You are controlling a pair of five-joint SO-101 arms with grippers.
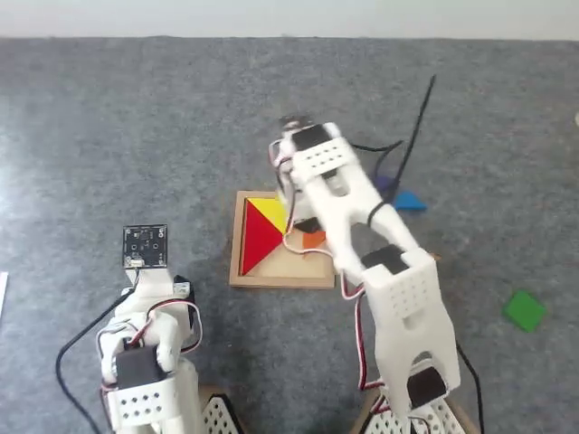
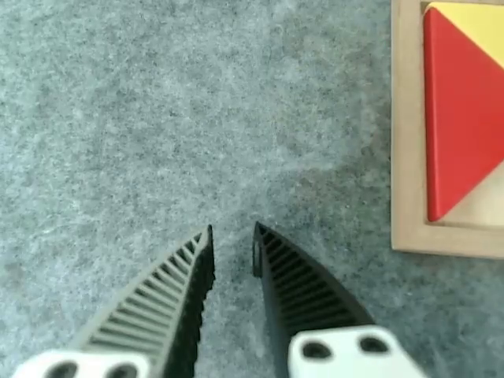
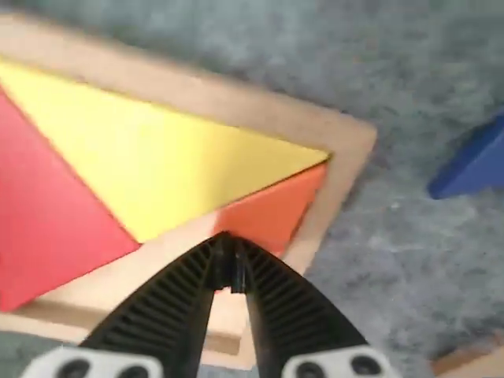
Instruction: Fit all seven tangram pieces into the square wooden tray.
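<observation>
The square wooden tray (image 1: 280,278) lies mid-table and holds a red triangle (image 1: 258,240), a yellow triangle (image 1: 270,210) and an orange piece (image 1: 313,240). My right gripper (image 3: 229,260) is shut, its tips low over the orange piece (image 3: 272,213) beside the yellow triangle (image 3: 173,157), inside the tray (image 3: 346,142); whether they touch it I cannot tell. My left gripper (image 2: 233,235) hangs over bare carpet just off the tray's rim (image 2: 403,157), slightly open and holding nothing. A blue piece (image 1: 409,201) and a green piece (image 1: 525,309) lie on the carpet to the right.
The right arm (image 1: 362,235) stretches over the tray's right side and hides part of it. A dark purple piece (image 1: 384,187) sits by the blue one, under a black cable (image 1: 416,117). Grey carpet (image 1: 136,136) covers the table.
</observation>
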